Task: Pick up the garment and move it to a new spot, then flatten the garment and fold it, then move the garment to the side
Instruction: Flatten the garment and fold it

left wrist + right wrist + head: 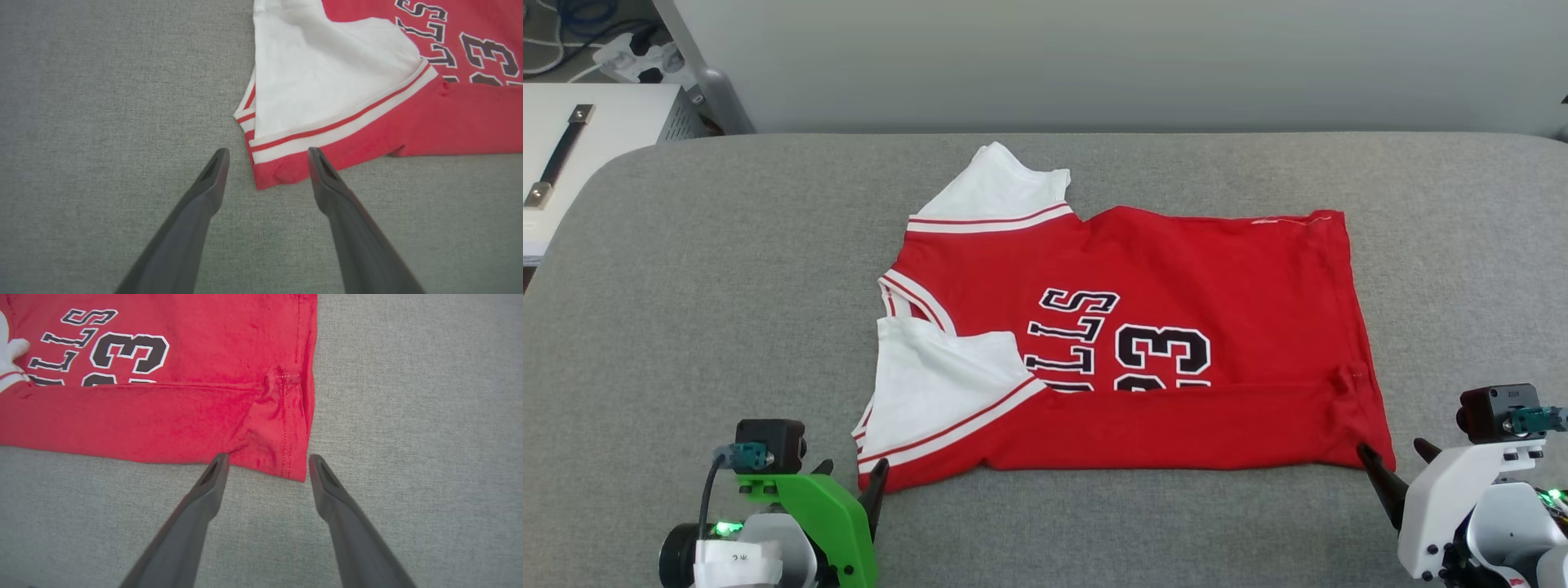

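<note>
Hands both spread wide, nothing held. The left hand is at 7 o'clock, fingers on each side of the garment's near corner by a white sleeve. The right hand is at 4 o'clock, tips by the hem corner. Garment lies mid grey tabletop, near edge folded up over the print. Room: white box w/ black strap at 10 o'clock, pale wall at 12.

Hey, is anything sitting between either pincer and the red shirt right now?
Nothing visible blocks the garment. The left pincer stands open at its near sleeve corner, the right pincer open at its near hem corner.
</note>
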`<state>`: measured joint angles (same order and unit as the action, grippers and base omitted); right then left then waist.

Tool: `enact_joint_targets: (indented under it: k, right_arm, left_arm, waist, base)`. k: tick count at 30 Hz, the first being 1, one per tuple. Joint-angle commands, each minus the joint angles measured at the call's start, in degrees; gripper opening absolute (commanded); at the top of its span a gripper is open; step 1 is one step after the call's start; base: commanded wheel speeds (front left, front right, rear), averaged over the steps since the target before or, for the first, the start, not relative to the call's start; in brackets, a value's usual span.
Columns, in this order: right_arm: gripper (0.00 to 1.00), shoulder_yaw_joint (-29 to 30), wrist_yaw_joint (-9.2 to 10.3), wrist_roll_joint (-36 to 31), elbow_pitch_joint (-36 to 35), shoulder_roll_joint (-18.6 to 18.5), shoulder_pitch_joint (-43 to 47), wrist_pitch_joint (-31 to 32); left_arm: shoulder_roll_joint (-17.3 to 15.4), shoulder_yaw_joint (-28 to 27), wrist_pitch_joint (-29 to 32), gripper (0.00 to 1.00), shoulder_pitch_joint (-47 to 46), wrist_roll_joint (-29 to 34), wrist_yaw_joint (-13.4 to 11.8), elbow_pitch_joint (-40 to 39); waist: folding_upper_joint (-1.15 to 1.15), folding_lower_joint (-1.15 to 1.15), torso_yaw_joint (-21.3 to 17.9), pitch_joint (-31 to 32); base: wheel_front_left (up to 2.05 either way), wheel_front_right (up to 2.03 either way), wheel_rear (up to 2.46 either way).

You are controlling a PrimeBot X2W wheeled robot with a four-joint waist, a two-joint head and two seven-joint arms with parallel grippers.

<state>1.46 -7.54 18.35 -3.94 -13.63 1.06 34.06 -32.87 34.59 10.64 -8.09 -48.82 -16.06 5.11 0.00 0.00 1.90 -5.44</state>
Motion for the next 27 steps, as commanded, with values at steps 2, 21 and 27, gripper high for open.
enact_joint_targets:
  k: [2,21,27]
  right_arm:
    - [1.00,0.2,0.05,-0.7,-0.7,0.4,0.0,0.2]
    - [1.00,-0.5,0.05,-2.3,-0.3,0.7,-3.1,-0.3]
    - [1.00,-0.3,0.05,-2.8,1.4,0.3,-3.1,-0.2]
  left_arm:
    - [0.0,-0.1,-0.1,1.00,-0.3,0.3,-0.5,1.0]
    - [2.1,1.5,5.7,0.00,-4.0,-2.8,2.5,11.5]
    - [2.4,0.4,2.3,0.00,-3.7,-3.1,3.5,10.4]
  waist:
    - [0.00,0.00,-0.9,-1.9]
    - [0.00,0.00,-1.9,-6.9]
    - [0.00,0.00,-1.2,-4.4]
  base:
    - [0.00,0.00,0.00]
    - [0.00,0.00,0.00]
    - [0.00,0.00,0.00]
